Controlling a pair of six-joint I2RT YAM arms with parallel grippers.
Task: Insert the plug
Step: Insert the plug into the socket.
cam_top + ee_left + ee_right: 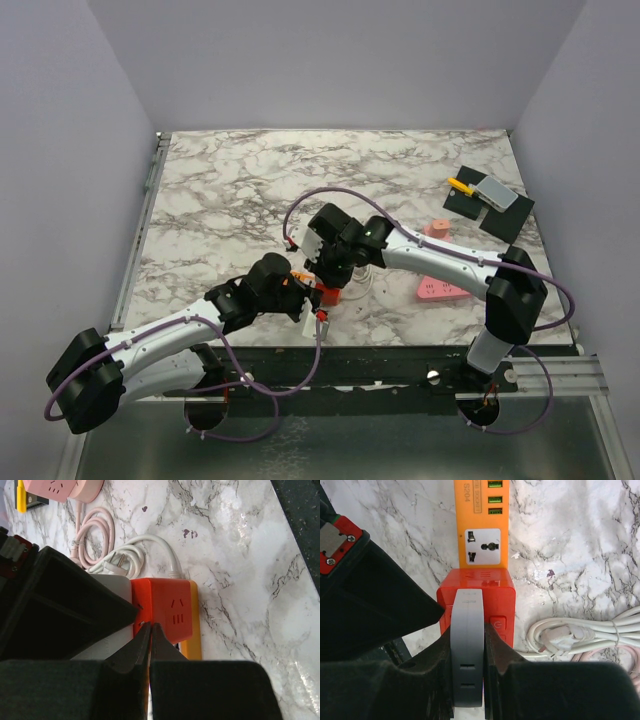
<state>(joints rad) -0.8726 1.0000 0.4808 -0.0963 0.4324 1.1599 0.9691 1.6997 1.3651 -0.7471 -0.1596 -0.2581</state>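
Grey plug (467, 650) sitting clamped between right gripper (468, 632) fingers, front end lying against red socket cube (477, 587). Cube sitting on orange power strip (479, 530). Left gripper (150, 627) hovering at cube's edge, fingers pressing together, gripping nothing visible. White cable (580, 635) lying coiled just beside cube.

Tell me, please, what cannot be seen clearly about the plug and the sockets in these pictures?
Pins of the grey plug: right wrist view, hidden beneath the plug's body; insertion depth unknown.
The red cube, near side: left wrist view, behind the left gripper.
The orange strip, far end: right wrist view, cut off by the top edge.
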